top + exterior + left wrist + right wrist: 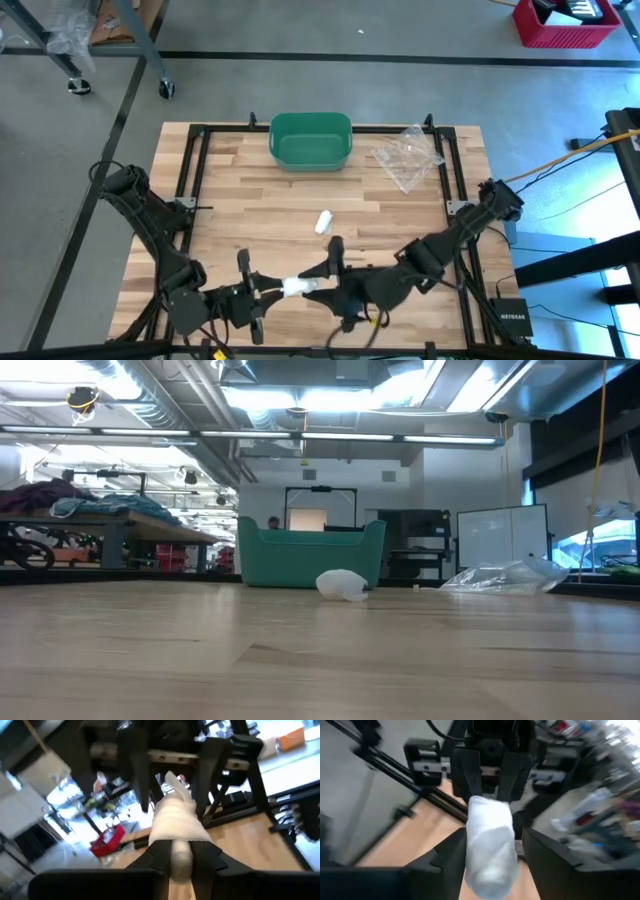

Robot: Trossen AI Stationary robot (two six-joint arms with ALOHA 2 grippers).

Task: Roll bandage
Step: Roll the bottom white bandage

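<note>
Near the front edge of the wooden surface [300, 200], the 2 claws met over 1 white bandage roll [296, 287], which was held above the boards between them. The left claw [268, 288] was closed narrowly on one end of the roll, its 2 dark fingers [160, 857] pinching it. The right claw [322, 290] faced it from the other side with its jaws set wider, its fingers [451, 855] flanking the opposite end of the bandage roll, though contact could not be confirmed. A second, small white bandage roll [323, 221] lay alone near the middle of the surface. A green bin [311, 140] stood at the far edge, with a clear plastic bag [408, 155] just beside it.
</note>
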